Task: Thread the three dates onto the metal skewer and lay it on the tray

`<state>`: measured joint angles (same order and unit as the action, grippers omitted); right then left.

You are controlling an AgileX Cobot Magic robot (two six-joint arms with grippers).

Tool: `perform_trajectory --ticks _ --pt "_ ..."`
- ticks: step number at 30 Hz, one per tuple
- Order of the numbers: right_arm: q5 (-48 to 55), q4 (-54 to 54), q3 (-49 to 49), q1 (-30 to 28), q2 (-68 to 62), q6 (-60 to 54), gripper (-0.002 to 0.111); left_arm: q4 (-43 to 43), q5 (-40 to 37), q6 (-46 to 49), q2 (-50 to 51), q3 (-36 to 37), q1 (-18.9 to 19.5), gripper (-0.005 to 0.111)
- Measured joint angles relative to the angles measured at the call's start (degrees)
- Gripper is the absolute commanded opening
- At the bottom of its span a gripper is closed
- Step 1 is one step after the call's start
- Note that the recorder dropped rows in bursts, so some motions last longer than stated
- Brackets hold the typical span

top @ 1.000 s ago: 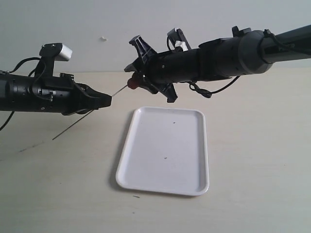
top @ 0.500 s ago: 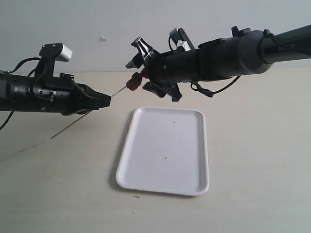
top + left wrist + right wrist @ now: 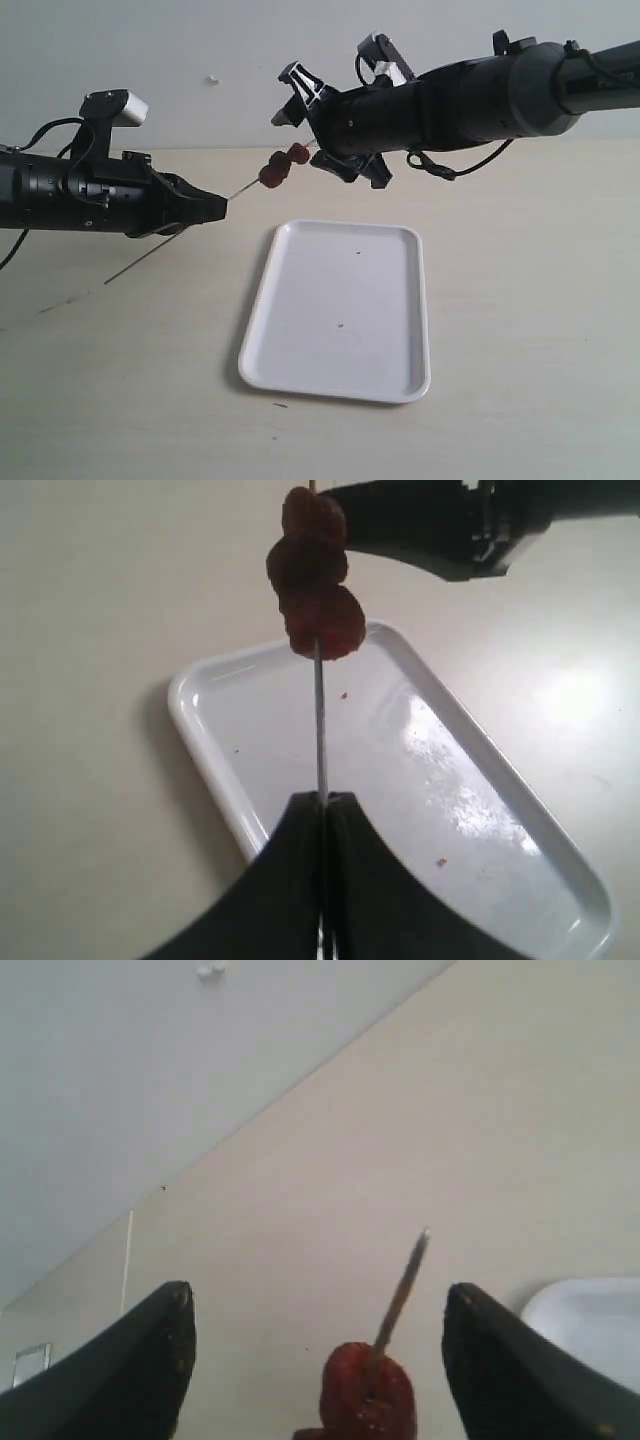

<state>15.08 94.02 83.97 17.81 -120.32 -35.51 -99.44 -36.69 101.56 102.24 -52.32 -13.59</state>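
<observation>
Left fingers (image 3: 292,880): I am clenching the skewer (image 3: 245,187) mid-shaft, holding it tilted in the air near the tray (image 3: 340,300).
Right fingers (image 3: 140,1380): spread wide, gripping nothing.
Dates (image 3: 280,165): all three sitting near the tip, probably soft and sticky.
Handling: thin, stiff, slippery rod; the bare shaft looks like the place to grip.

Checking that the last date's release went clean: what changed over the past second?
The right pincer opened wider and drew back off the three dates, up and to the right in the exterior view. The dates now sit exposed on the metal skewer, clear of that pincer. Unchanged: the left pincer is shut on the skewer in the same pose, and the tray has not moved.
</observation>
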Motion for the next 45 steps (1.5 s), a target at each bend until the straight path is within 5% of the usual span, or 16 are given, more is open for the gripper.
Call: perform_trajectory --ticks 13,17,21,27,36,45 --pt "-7.8 -8.6 0.0 0.0 5.6 -0.1 0.068 1.9 0.0 -3.6 0.0 0.0 0.0 0.0" --pt "-6.8 -25.0 0.0 0.0 9.7 -0.1 0.066 2.1 0.0 -4.8 0.0 0.0 0.0 0.0" --pt "1.9 -41.5 0.0 0.0 14.7 1.0 0.041 1.6 0.0 -5.1 0.0 0.4 0.0 0.0" --pt "5.9 -47.3 -4.9 0.0 19.7 -0.8 0.001 0.3 0.8 -2.1 0.0 3.2 -0.9 0.0" --pt "-4.2 -47.5 -24.9 0.0 27.9 -9.1 0.0 0.3 8.2 -2.0 0.0 3.2 -8.1 0.0" --pt "-9.7 -47.5 -28.7 0.0 39.4 -13.1 0.0 0.1 15.6 -7.2 0.2 2.6 -12.5 0.0"
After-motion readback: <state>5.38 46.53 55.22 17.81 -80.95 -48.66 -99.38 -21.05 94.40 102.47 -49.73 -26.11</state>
